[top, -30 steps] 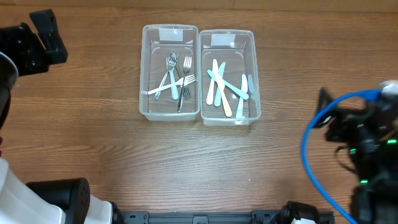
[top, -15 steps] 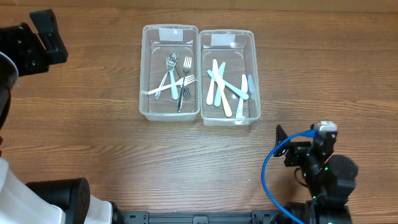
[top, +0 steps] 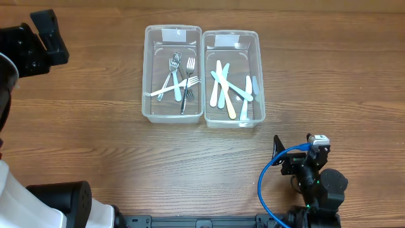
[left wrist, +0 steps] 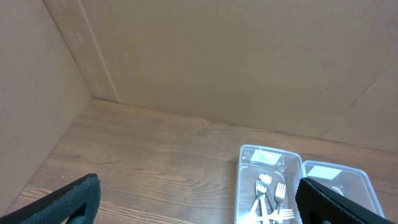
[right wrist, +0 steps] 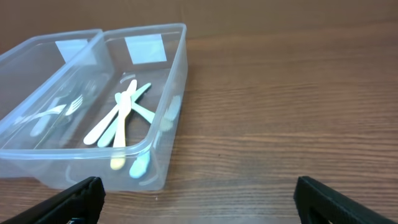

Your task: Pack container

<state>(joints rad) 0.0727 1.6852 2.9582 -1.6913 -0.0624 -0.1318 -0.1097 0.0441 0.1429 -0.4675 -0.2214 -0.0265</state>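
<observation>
Two bins touch at the table's (top: 95,139) 12 o'clock: forks (top: 179,79) in the left bin (top: 158,57), knives (top: 228,92) in the right bin (top: 243,60). The left pincer (left wrist: 198,198) at 10 o'clock and the right pincer (right wrist: 199,198) at 5 o'clock both stand apart, empty. The crossed cutlery could slip or lift in pairs, and a finger catching a wall could shove a bin.

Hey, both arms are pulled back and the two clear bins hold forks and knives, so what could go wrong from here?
1. The forks lie crossed in a heap, so lifting one may drag others along.
2. The fork bin and the knife bin stand side by side, seemingly touching; a push on one would likely shift the other.
3. The blue cable loops out beside the right arm and might snag when that arm reaches.
</observation>
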